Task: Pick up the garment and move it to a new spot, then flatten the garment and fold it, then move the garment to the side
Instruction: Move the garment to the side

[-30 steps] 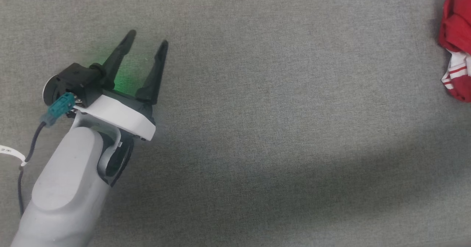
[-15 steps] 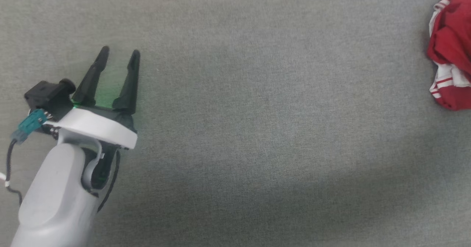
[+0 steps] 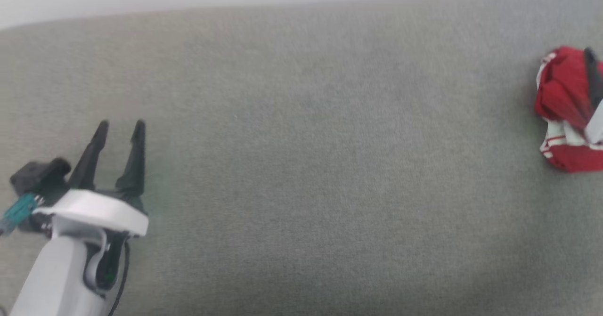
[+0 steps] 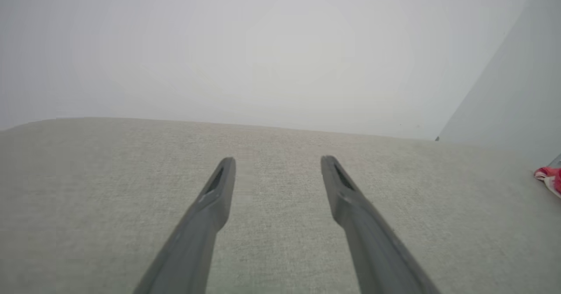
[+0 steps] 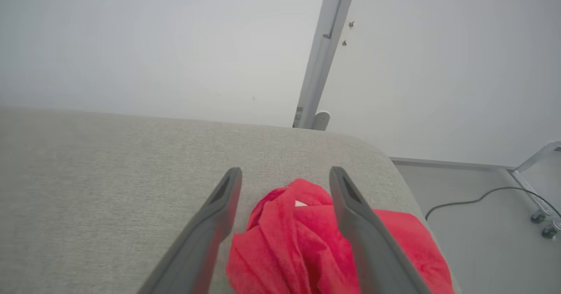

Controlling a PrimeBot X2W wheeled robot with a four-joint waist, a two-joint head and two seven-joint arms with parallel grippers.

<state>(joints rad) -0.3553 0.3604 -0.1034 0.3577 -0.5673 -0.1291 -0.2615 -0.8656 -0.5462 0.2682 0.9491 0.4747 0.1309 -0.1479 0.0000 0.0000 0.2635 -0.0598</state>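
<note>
Right tool (image 5: 285, 173) stood wide and empty over the crumpled garment (image 5: 280, 241) at the counter's (image 3: 330, 165) right end; left tool (image 3: 120, 125) wide, well apart. You were likely at pick-up: next, lower and close on a fold.

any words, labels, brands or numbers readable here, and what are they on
None can be read. No print or label shows on the garment, the grey surface, the left gripper or the right gripper.
</note>
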